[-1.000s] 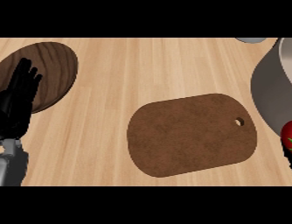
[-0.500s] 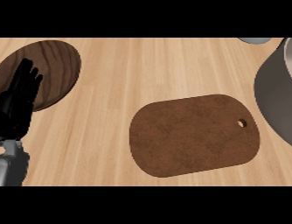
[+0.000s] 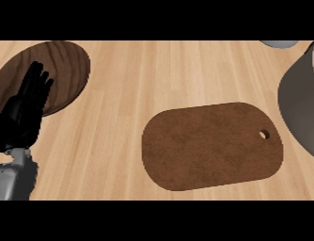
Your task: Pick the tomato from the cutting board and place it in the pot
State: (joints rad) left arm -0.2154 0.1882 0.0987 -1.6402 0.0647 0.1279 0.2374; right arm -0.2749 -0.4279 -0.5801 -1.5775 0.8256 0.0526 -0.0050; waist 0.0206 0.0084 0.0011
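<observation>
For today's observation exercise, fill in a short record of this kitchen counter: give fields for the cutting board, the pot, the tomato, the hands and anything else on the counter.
cutting board: brown cutting board, hole near its right edge, nothing on it
pot: grey pot at the right edge, partly cut off
tomato: not visible
left hand: left hand at the left, open, fingers up, resting
right hand: not in view
other: dark wooden plate upper left, partly behind the left hand
surface: light wooden counter

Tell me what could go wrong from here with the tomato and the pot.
The tomato and the right hand are both out of view, so a release over the pot can't be checked; it might miss the rim. The cutting board lies close beside the pot and could get nudged. The left hand rests open at the left.
</observation>
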